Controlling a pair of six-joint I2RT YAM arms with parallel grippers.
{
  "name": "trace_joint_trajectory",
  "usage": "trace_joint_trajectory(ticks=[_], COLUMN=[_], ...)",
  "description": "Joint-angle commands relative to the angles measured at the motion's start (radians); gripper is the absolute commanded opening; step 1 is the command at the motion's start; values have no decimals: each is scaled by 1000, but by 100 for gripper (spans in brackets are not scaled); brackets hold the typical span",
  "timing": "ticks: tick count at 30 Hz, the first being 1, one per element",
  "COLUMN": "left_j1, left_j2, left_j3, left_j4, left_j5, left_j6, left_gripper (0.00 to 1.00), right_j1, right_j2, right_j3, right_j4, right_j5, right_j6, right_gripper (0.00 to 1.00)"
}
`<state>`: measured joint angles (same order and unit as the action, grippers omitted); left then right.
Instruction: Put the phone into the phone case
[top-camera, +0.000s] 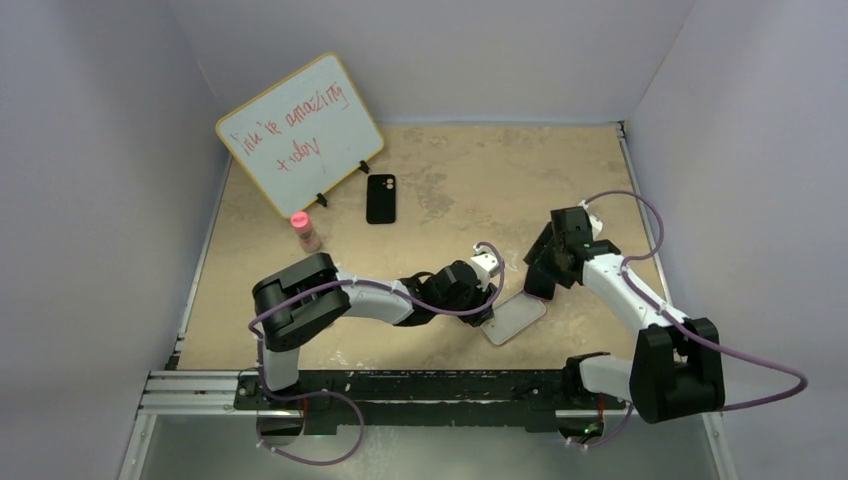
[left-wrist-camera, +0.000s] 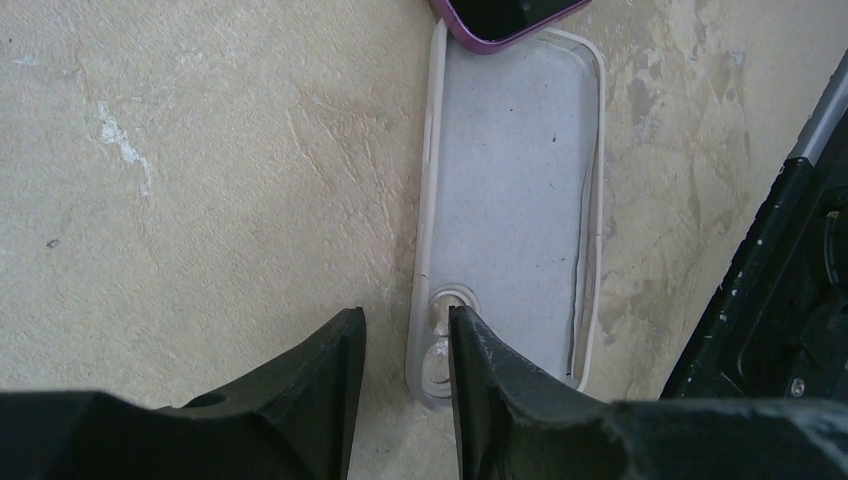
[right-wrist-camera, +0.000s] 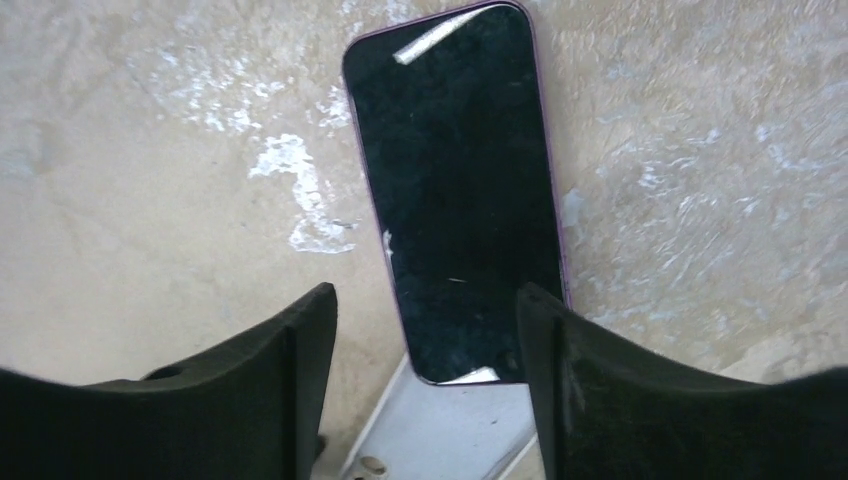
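Note:
The phone case (left-wrist-camera: 515, 190) is a whitish shell lying inside-up on the table, its camera cutout nearest my left gripper; it also shows in the top view (top-camera: 515, 318). The phone (right-wrist-camera: 455, 190), black screen up with a thin purplish rim, lies with one end resting on the case's far end (right-wrist-camera: 450, 430); its corner shows in the left wrist view (left-wrist-camera: 500, 15). My left gripper (left-wrist-camera: 407, 330) is narrowly open, straddling the case's rim at the cutout corner. My right gripper (right-wrist-camera: 425, 295) is open over the phone's near end.
A black phone-shaped thing (top-camera: 380, 198) lies at the back by a whiteboard (top-camera: 298, 132) with red writing. A small pink-capped bottle (top-camera: 305, 232) stands left of centre. The right arm (left-wrist-camera: 780, 280) is close beside the case. A metal rail (top-camera: 200, 390) runs along the near edge.

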<state>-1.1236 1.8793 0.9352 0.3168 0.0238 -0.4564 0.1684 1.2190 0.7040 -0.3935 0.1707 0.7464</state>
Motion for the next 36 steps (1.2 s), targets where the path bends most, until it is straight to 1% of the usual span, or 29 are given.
trace_joint_trajectory(ticks=[1, 2, 3, 5, 6, 15, 19, 23, 27, 32, 36], left_j1=[-10, -10, -10, -10, -10, -12, -12, -12, -12, -12, -12], left_j2=[12, 13, 12, 8, 7, 0, -6, -7, -4, -9, -11], left_j3=[17, 19, 19, 20, 21, 13, 6, 5, 6, 5, 11], left_j4=[14, 15, 13, 9, 6, 4, 5, 5, 5, 1, -7], left_j5=[-10, -9, -9, -9, -8, -16, -18, -19, -21, -22, -22], left_j6=[6, 5, 5, 7, 9, 14, 13, 12, 10, 6, 5], left_gripper=[37, 37, 36, 36, 36, 32, 31, 30, 29, 26, 23], right_j1=[-2, -6, -9, -13, -13, -31, -35, -35, -34, -35, -35], right_j2=[63, 90, 114, 153, 163, 239, 263, 257, 270, 308, 329], right_j3=[50, 65, 85, 106, 107, 128, 127, 100, 89, 107, 114], right_j4=[-7, -17, -28, -37, -34, -40, -2, 30, 50, 19, 9], right_j5=[57, 74, 87, 83, 79, 108, 44, 9, 40, 51, 56], right_j6=[-24, -36, -48, -70, -75, -113, -141, -147, -150, -150, -150], right_gripper=[79, 87, 93, 99, 99, 99, 98, 96, 94, 89, 89])
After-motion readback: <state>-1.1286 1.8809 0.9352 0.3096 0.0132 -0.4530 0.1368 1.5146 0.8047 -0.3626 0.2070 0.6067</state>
